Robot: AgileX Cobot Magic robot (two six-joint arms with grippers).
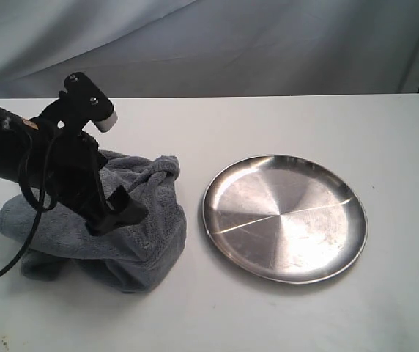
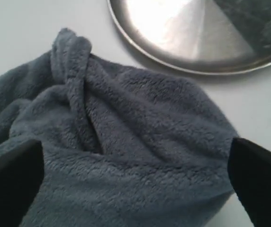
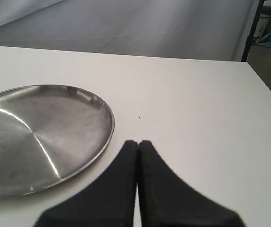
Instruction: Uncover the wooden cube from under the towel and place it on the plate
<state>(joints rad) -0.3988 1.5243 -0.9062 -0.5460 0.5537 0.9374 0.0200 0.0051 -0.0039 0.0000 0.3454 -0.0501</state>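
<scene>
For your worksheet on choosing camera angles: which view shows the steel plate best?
The exterior view: the whole plate is visible, its rim unbroken. The left wrist view catches only part of its rim beyond the towel; the right wrist view shows it at a low angle, cut off at the frame edge.

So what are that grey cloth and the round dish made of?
The cloth looks like soft plush fleece, matte dark grey: fuzzy nap, loose folds. The dish looks like polished metal, probably stainless steel: bright glare and radial sheen.
</scene>
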